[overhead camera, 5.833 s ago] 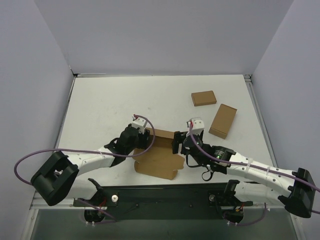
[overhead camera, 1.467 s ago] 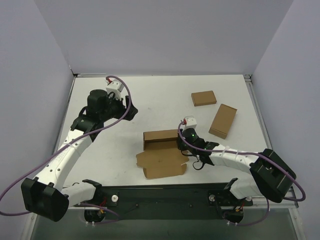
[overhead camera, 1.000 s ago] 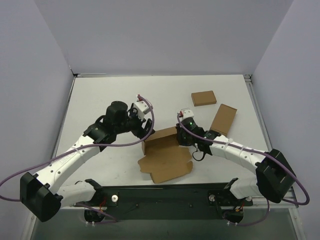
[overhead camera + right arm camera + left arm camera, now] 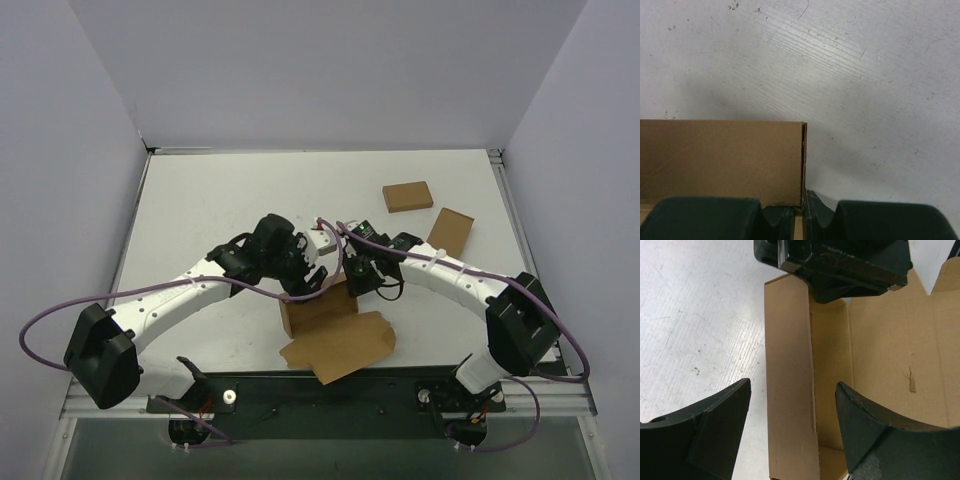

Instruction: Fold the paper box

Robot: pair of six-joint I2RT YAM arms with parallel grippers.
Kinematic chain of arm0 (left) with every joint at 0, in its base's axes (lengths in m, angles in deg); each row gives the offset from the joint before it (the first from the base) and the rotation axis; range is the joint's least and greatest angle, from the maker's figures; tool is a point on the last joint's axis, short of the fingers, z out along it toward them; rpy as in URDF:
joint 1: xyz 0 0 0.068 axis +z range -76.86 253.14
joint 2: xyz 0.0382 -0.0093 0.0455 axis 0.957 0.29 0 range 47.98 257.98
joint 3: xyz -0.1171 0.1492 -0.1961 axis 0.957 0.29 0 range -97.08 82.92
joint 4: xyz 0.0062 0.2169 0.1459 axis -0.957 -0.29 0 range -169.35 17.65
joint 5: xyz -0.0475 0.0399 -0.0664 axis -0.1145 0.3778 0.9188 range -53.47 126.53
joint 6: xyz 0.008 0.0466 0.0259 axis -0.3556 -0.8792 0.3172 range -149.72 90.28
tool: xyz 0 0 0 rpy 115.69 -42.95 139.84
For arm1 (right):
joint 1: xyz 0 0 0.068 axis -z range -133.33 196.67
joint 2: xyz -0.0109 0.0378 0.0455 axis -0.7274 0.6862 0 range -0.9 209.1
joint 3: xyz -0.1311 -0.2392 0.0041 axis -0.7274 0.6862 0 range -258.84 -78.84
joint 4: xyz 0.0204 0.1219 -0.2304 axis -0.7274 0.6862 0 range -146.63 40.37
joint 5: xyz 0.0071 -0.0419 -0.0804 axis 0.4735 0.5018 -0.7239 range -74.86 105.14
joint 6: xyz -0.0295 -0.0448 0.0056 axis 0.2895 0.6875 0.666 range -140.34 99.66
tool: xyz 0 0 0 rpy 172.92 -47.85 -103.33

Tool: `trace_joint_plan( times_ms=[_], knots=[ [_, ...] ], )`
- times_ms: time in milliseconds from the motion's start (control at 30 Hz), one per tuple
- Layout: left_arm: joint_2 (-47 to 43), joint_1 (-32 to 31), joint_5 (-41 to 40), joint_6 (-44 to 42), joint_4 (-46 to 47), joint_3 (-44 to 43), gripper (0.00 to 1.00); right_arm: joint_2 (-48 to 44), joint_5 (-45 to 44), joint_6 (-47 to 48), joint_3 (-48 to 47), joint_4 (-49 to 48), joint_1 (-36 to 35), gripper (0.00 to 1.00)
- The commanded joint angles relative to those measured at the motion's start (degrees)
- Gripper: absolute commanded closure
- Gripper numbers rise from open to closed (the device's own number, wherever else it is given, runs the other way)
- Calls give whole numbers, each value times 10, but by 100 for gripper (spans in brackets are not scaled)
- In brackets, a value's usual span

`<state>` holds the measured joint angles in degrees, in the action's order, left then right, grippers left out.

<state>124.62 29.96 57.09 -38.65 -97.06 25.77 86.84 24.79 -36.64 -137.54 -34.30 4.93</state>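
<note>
- The white table (image 4: 210, 200) is sitting between pale lilac walls (image 4: 330, 70); the paper box (image 4: 340, 340) is lying by its near edge, centre
- The left gripper (image 4: 792, 400) is gaping wide astride a box wall; the right gripper (image 4: 799, 212) is pinching the box's edge

Paper box (image 4: 338, 338) front-centre on table (image 4: 215, 195), small box (image 4: 407, 196) behind right, second box (image 4: 451, 228) beside it.

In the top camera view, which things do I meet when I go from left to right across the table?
Left tool → right tool → far small box → tilted small box. The paper box overlaps both tools, so it is left out.
</note>
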Motion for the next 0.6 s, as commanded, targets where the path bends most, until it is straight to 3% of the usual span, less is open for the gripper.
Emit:
trace_joint_plan(
  times_ms=[0, 233, 567],
  knots=[
    [0, -15, -35, -14, -9, -20, 22, 5, 13, -6, -26, 30, 7, 100],
    [8, -47, -95, -30, -9, -12, 31, 4, 33, -14, -34, 40, 14, 100],
    [14, -77, -145, -46, 0, -2, 60, 17, 57, -14, -47, 54, 17, 99]
  ],
)
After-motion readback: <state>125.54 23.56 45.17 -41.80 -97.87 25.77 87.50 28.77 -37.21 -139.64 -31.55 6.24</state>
